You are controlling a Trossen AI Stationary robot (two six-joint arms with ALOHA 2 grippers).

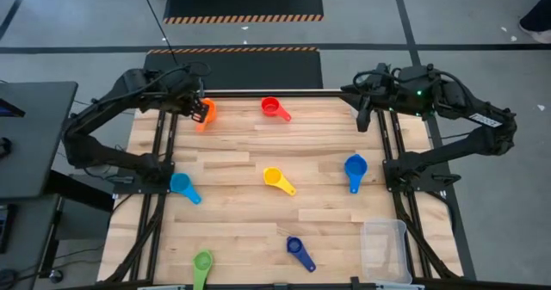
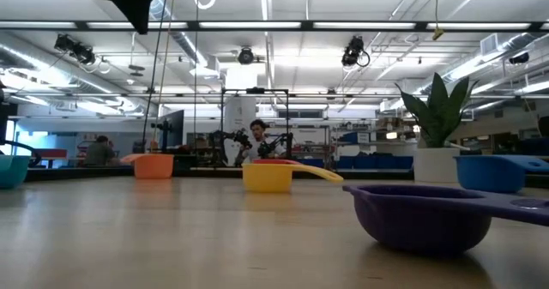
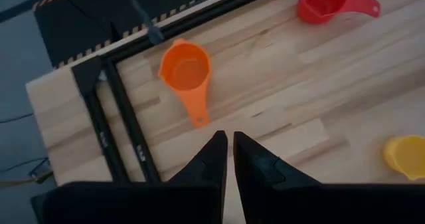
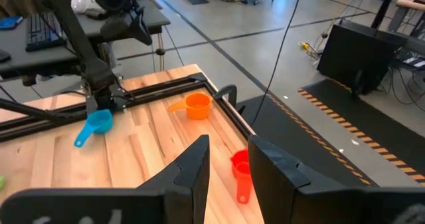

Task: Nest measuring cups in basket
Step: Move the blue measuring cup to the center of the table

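Seven measuring cups lie scattered, open side up, on the wooden table (image 1: 232, 221): orange (image 1: 205, 114), red (image 1: 274, 108), yellow (image 1: 275, 179), blue (image 1: 355, 168), light blue (image 1: 182, 185), dark blue (image 1: 297, 249) and green (image 1: 202, 262). The clear basket (image 1: 385, 249) stands at the near right corner. My left gripper (image 3: 229, 147) hangs shut above the far left corner, high up near the orange cup (image 3: 186, 71), touching nothing. My right gripper (image 4: 229, 154) hovers slightly open over the far right edge, nothing between its fingers.
Black frame rails (image 1: 159, 178) run along the table's left and right sides and its far edge. A potted plant in a white pot (image 2: 437, 156) stands beyond the table at the right. People sit in the room far behind.
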